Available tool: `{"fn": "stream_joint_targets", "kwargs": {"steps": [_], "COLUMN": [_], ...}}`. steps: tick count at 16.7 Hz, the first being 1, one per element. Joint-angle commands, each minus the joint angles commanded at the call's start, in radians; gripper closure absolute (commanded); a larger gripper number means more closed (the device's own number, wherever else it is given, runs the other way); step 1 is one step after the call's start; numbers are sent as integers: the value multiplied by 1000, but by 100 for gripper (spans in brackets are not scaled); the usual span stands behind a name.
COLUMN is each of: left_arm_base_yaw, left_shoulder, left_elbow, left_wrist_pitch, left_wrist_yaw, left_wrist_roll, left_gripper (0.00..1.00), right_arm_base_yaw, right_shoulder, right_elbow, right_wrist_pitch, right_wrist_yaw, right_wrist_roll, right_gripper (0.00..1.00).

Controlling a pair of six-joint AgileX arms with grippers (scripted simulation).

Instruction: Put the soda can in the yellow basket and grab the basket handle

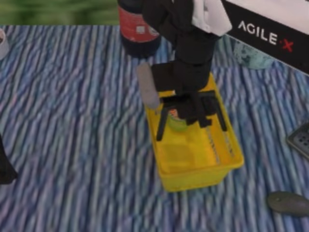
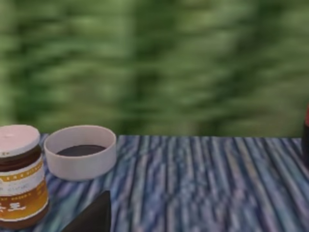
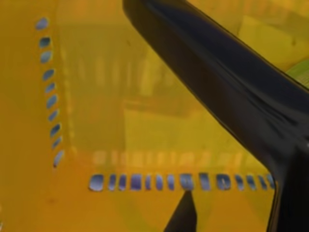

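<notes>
Two arms share the counter (image 1: pixel 72 121); the right hand (image 1: pixel 186 116) reaches down into the basket (image 1: pixel 193 174) near its far end, over the can (image 1: pixel 175 121), of which only a green and orange sliver shows; whether its fingers are wide or gripping, I cannot tell; no handle is seen standing across the basket beside the hand; the left arm sits parked at the counter's left edge; a dark bottle (image 1: pixel 137 29) stands behind the basket.
</notes>
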Motion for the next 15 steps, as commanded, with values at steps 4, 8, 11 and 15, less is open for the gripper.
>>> {"fn": "stream_joint_targets", "kwargs": {"steps": [4, 8, 11, 15], "left_arm_base_yaw": [0, 0, 0, 0], "left_shoulder": [0, 0, 0, 0], "left_elbow": [0, 0, 0, 0], "left_wrist_pitch": [0, 0, 0, 0], "left_wrist_yaw": [0, 0, 0, 0], "left_wrist_roll": [0, 0, 0, 0], "left_gripper": [0, 0, 0, 0], "right_arm_base_yaw": [0, 0, 0, 0], "right_shoulder": [0, 0, 0, 0], "right_elbow": [0, 0, 0, 0], "right_wrist_pitch": [0, 0, 0, 0], "right_wrist_yaw": [0, 0, 0, 0], "right_wrist_roll": [0, 0, 0, 0], "right_gripper": [98, 100, 100, 100]}}
